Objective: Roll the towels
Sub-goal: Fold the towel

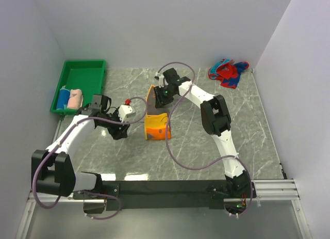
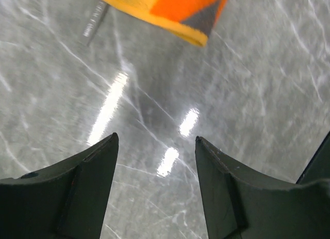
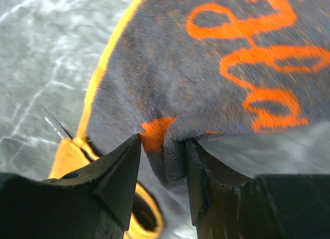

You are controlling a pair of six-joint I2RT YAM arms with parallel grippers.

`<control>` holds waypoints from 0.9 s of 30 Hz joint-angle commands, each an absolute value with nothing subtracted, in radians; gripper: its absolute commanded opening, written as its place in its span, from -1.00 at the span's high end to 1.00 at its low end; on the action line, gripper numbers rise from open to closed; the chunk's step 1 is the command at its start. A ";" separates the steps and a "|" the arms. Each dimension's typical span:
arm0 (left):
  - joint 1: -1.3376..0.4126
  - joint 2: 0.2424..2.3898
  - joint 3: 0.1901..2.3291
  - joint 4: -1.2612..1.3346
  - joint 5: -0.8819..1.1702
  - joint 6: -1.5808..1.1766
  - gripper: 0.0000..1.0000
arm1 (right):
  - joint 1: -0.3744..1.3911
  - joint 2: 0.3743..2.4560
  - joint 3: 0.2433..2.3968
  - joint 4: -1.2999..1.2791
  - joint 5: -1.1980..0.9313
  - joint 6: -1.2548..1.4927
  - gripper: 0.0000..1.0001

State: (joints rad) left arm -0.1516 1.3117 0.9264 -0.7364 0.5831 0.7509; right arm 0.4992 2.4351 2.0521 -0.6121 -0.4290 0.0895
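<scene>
The orange towel (image 1: 157,123), grey with orange script on its underside (image 3: 206,68), lies mid-table with its right edge lifted off the marble. My right gripper (image 1: 161,98) holds that raised edge: a fold of cloth sits between the fingers (image 3: 163,140), pressed against the right one. My left gripper (image 1: 120,130) hovers just left of the towel, open and empty (image 2: 155,137), with the towel's yellow-edged corner (image 2: 170,9) ahead of it. A red-and-blue towel (image 1: 228,72) lies crumpled at the far right. A blue towel (image 1: 63,98) and a pink towel (image 1: 75,98) lie rolled in the tray.
The green tray (image 1: 82,74) sits at the far left against the wall. White walls close in the table on the left, back and right. Purple cables loop over the table from both arms.
</scene>
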 commanded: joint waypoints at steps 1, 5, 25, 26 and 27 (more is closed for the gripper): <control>-0.166 1.255 0.882 -0.757 0.603 0.839 -0.35 | 0.540 2.476 2.075 -0.629 -0.391 0.109 0.07; -0.253 1.227 0.798 -0.666 0.539 0.812 -0.34 | 0.535 2.441 2.048 -0.632 -0.310 0.124 0.08; -0.558 1.419 0.853 -0.358 0.477 0.732 -0.35 | 0.442 2.257 1.985 -0.703 -0.353 0.052 0.03; -0.569 1.437 0.854 -0.354 0.474 0.756 -0.34 | 0.443 2.253 1.982 -0.700 -0.336 0.051 0.03; -0.587 1.448 0.857 -0.348 0.466 0.767 -0.34 | 0.442 2.250 1.979 -0.695 -0.324 0.051 0.04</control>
State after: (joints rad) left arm -0.5529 1.4227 0.8200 -0.4107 0.4866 0.7242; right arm 0.4400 2.3318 1.9450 -0.6827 -0.3557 0.0792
